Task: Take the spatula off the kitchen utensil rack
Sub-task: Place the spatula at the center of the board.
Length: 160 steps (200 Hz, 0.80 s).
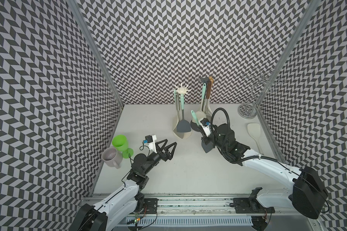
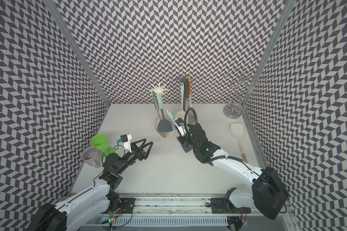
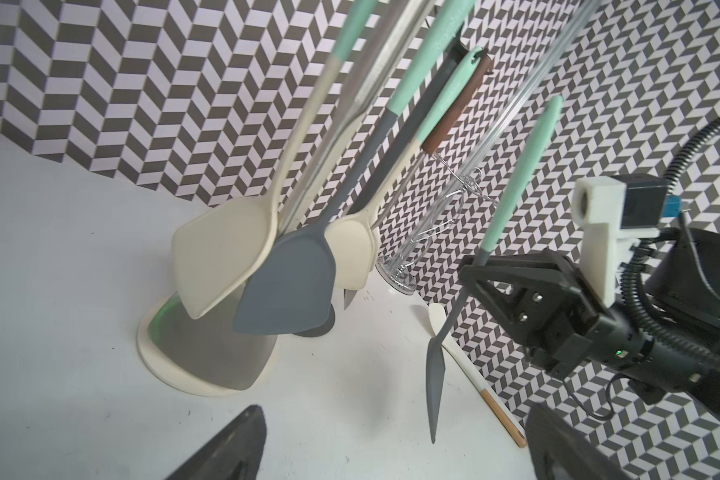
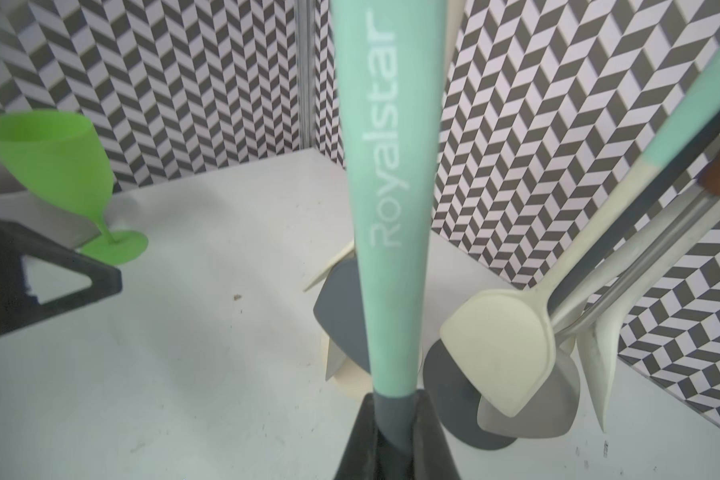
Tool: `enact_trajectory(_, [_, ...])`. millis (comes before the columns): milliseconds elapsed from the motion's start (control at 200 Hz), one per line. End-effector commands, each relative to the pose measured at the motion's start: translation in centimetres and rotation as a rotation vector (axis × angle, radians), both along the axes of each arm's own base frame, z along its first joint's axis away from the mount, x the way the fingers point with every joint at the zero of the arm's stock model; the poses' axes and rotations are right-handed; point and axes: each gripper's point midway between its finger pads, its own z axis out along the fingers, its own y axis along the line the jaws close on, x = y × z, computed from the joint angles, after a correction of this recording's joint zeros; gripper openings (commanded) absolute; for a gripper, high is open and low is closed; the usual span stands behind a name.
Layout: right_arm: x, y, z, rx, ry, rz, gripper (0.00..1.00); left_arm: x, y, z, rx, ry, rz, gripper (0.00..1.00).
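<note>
My right gripper (image 1: 204, 138) (image 2: 182, 138) (image 4: 393, 409) is shut on a spatula (image 1: 195, 118) (image 2: 170, 116) (image 4: 391, 208) with a mint handle and a dark grey blade. It grips the grey neck just below the handle. The spatula hangs tilted in the air, clear of both racks, with its blade (image 3: 435, 374) above the table. Just behind it stands a dark utensil rack (image 1: 204, 79) holding several utensils. To its left, a cream rack (image 1: 181, 90) carries a grey turner (image 1: 183, 127). My left gripper (image 1: 170, 142) (image 2: 148, 141) (image 3: 395, 411) is open and empty, left of centre.
A green goblet (image 1: 119, 143) and a grey mug (image 1: 110, 157) stand by the left wall. A chrome wire stand (image 1: 247, 112) is in the back right corner. A cream spatula with a wooden handle end (image 1: 253, 131) lies flat along the right edge.
</note>
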Motion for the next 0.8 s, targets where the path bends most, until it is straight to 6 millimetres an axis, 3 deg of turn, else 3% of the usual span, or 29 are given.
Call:
enact_trajectory(0, [-0.5, 0.7, -1.8, -0.111, -0.015, 0.010, 0.00, -0.8, -0.9, 2.8, -0.008, -0.103, -0.042, 0.99])
enact_trajectory(180, [-2.3, 3.3, -2.8, -0.191, -0.013, 0.071, 0.00, -0.7, -1.3, 2.5, -0.003, -0.089, -0.054, 0.99])
enact_trajectory(341, [-5.1, 6.2, -3.2, -0.229, -0.041, 0.176, 0.00, -0.5, -1.9, 2.3, -0.014, -0.064, -0.091, 0.99])
enact_trajectory(481, [-6.6, 7.5, -3.4, -0.235, -0.049, 0.222, 0.00, -0.3, -2.8, 1.6, -0.026, -0.035, -0.149, 0.98])
enact_trajectory(796, [-7.1, 8.9, -3.9, -0.247, -0.048, 0.245, 0.00, 0.0, -3.7, 0.9, -0.055, 0.011, -0.234, 0.74])
